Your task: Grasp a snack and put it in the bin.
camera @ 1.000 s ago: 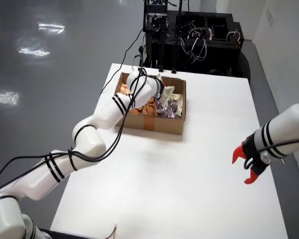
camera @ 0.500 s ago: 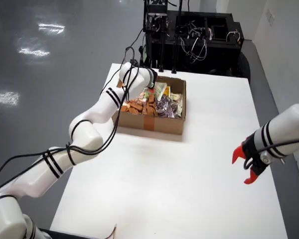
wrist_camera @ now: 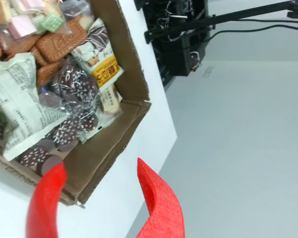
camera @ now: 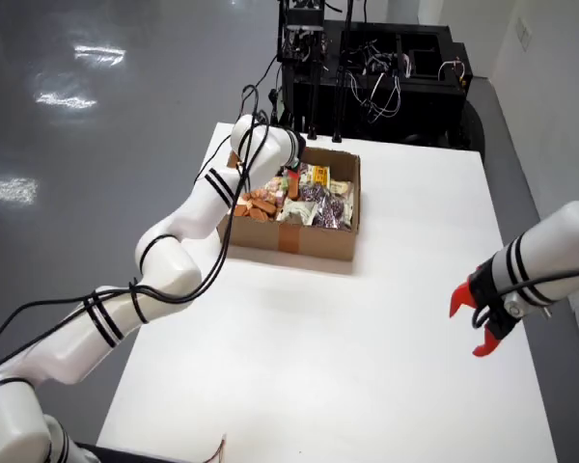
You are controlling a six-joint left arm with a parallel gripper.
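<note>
Jaws of the working gripper [wrist_camera: 102,198] stand apart and hold nothing, hovering above the cardboard box [camera: 299,236], as the wrist view shows. Snack packets [wrist_camera: 64,89] lie heaped inside that box on the white worktop [camera: 367,338]. Judging by this, the grasp is not yet made; next the jaws must drop onto one packet and close.
</note>
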